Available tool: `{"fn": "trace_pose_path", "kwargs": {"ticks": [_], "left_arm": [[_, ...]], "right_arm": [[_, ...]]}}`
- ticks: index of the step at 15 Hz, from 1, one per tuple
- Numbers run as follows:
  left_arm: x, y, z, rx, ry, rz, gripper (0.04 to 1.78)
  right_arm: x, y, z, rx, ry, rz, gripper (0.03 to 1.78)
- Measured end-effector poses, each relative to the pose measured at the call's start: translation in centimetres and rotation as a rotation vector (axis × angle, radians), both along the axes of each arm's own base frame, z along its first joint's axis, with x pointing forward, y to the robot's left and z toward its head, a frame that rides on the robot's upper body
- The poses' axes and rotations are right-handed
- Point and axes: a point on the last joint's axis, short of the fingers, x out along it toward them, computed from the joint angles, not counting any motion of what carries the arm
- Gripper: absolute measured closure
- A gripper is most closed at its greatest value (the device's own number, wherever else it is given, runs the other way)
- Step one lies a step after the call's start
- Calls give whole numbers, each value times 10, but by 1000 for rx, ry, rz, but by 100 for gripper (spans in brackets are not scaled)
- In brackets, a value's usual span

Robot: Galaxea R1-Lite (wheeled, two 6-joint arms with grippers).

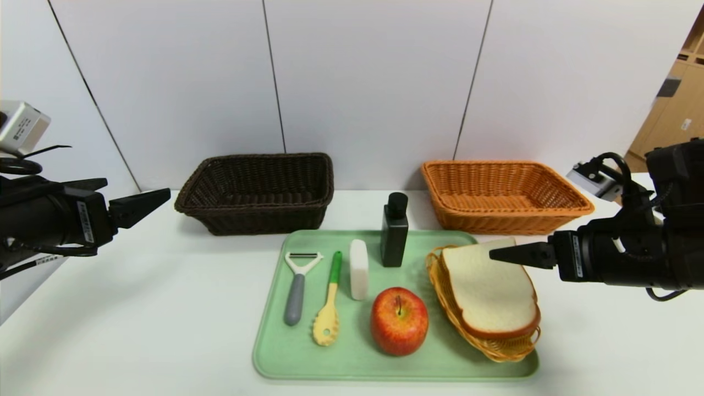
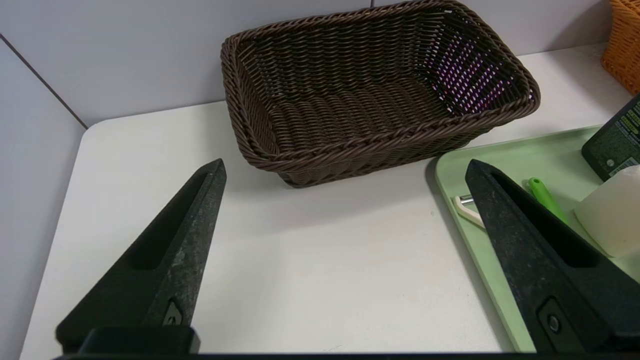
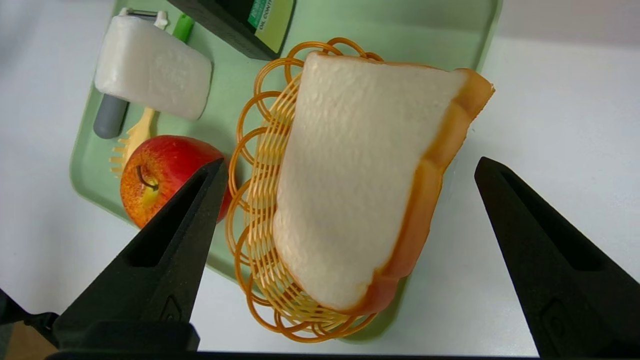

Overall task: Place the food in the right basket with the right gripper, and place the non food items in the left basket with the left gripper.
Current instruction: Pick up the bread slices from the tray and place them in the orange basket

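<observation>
A green tray holds a grey-handled peeler, a yellow pasta spoon, a white block, a black bottle, a red apple and a bread slice lying on a small orange wire dish. Behind the tray stand the brown left basket and the orange right basket, both with nothing in them. My right gripper hovers open over the bread. My left gripper hangs open at the left, facing the brown basket.
The white tabletop stretches to both sides of the tray. A panelled wall rises right behind the baskets. Wooden shelving shows at the far right. The left table edge runs close under the left arm.
</observation>
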Motion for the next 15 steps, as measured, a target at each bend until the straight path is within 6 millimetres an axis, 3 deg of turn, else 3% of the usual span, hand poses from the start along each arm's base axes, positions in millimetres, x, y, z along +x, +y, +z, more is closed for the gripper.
{"fn": "trace_pose_path", "kwargs": {"ticks": [11, 15], "left_arm": [[-1, 0, -7, 23, 18, -3, 13], [-1, 0, -7, 23, 19, -3, 13]], "right_arm": [[25, 5, -31, -36, 60, -12, 11], [31, 6, -42, -27, 22, -18, 72]]}}
